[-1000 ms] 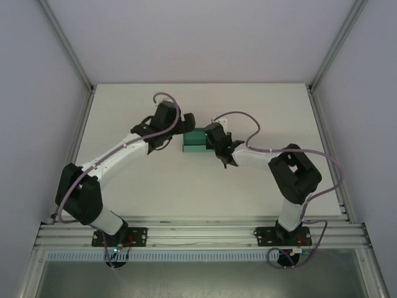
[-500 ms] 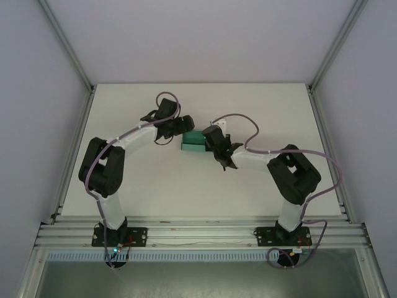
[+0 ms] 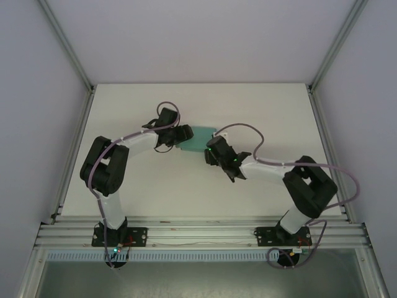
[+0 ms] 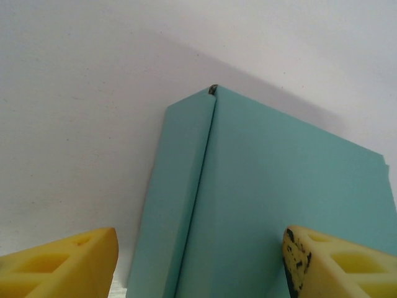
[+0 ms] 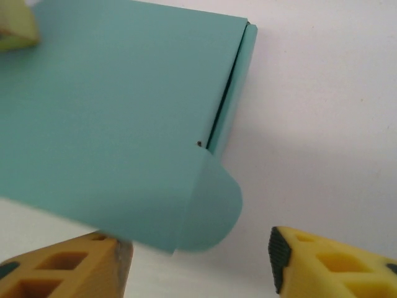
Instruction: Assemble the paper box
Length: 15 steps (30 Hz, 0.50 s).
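The teal-green paper box [image 3: 201, 136] lies mid-table between my two grippers, partly folded. In the left wrist view the paper box [image 4: 273, 198] shows a broad panel and a narrow side panel meeting at a fold. My left gripper [image 4: 201, 273] is open, its yellow fingers [image 4: 68, 264] standing on either side of the card. In the right wrist view the paper box [image 5: 111, 105] ends in a rounded tab [image 5: 214, 208] that hangs over the white table. My right gripper [image 5: 198, 267] is open just below that tab. In the top view the left gripper [image 3: 183, 136] and the right gripper [image 3: 211, 149] flank the box.
The white table [image 3: 155, 186] is walled by aluminium frame posts [image 3: 74, 133] on both sides. The arms' bases sit on the rail at the near edge [image 3: 198, 234]. Purple cables loop over both arms.
The left gripper has come down. The right gripper has drawn back toward the near side. The box now shows a wider, flatter teal face and sits slightly farther left.
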### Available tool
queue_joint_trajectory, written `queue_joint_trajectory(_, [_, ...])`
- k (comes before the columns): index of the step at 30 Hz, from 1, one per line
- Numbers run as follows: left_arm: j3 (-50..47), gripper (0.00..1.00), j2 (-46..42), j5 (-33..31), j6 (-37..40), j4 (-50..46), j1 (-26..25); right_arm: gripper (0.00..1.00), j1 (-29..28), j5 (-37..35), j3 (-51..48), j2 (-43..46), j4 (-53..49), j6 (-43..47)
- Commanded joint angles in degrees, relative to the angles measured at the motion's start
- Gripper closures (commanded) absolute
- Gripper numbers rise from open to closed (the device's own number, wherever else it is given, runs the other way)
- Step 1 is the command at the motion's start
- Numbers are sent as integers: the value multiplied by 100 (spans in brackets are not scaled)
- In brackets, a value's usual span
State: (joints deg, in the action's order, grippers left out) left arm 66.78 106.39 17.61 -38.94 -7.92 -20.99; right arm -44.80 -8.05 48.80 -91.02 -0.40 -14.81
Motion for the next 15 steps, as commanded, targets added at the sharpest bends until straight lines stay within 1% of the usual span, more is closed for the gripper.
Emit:
queue_joint_trajectory(1, [26,30,128,6,274,61,-34,29,21,550,-245,452,-455,242])
queue_joint_trajectory(2, [56,30,148,-4,373,56,-28,24,23,657,-297,567,-588,290])
queue_joint_trajectory(6, [395,30,260,-4,858,-335,47,11,175,965,-415,811,-788,247])
queue_joint_trajectory(9, [567,29,440,150,1193,-447,99,5,529,1354,-299,858,-873,120])
queue_joint_trajectory(11, [653,30,470,132,1353,-456,106,3,875,1674,-177,842,-781,-112])
queue_joint_trajectory(13, [750,30,526,162,1480,-506,109,3,1204,2150,-76,742,-512,-352])
queue_joint_trajectory(15, [798,30,581,221,1522,-495,122,2,1508,2462,156,541,-333,-676])
